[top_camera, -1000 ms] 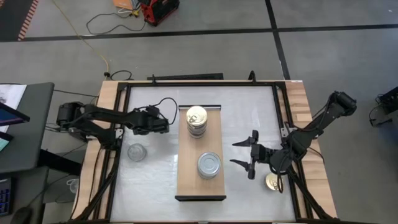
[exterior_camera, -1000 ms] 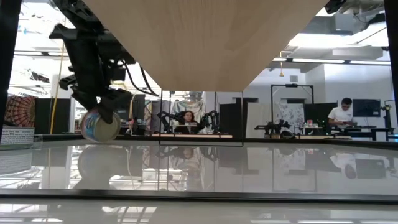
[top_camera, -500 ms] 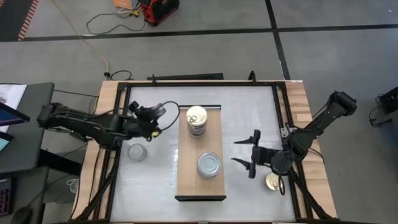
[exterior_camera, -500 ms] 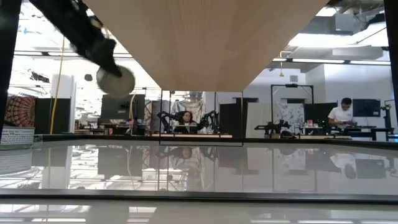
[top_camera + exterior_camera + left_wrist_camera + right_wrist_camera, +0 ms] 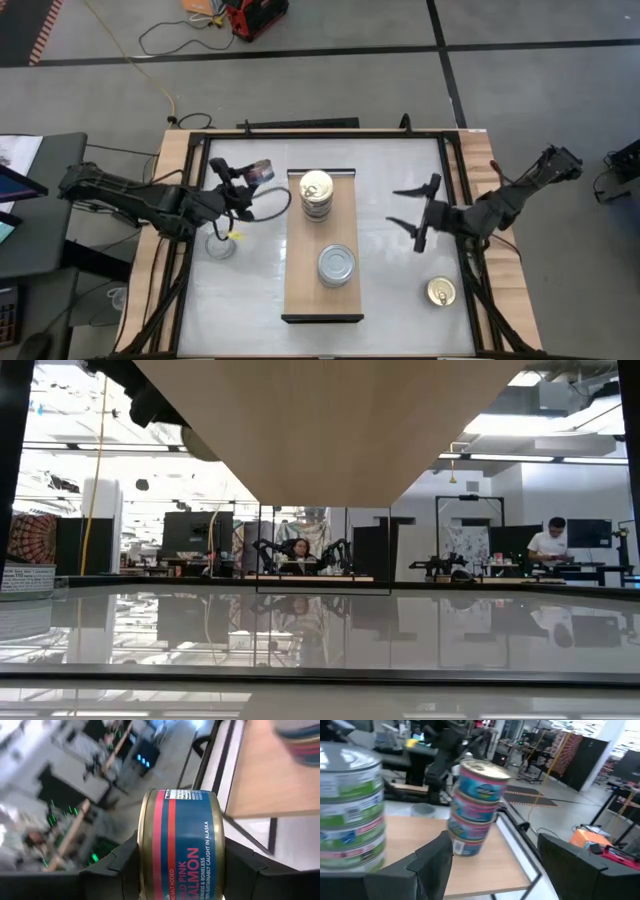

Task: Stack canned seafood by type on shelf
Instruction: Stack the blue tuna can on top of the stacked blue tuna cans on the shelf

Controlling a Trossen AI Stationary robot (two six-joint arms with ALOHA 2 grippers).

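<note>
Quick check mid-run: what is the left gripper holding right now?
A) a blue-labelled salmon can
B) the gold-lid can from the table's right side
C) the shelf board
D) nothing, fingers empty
A: the left wrist view shows the left gripper clamped on the blue salmon can.

A light-wood shelf (image 5: 300, 285) carries a gold-lidded tin stack (image 5: 316, 194) and a silver-lidded stack (image 5: 337, 266); a blue-and-red salmon tin (image 5: 182, 845) is airborne.
</note>
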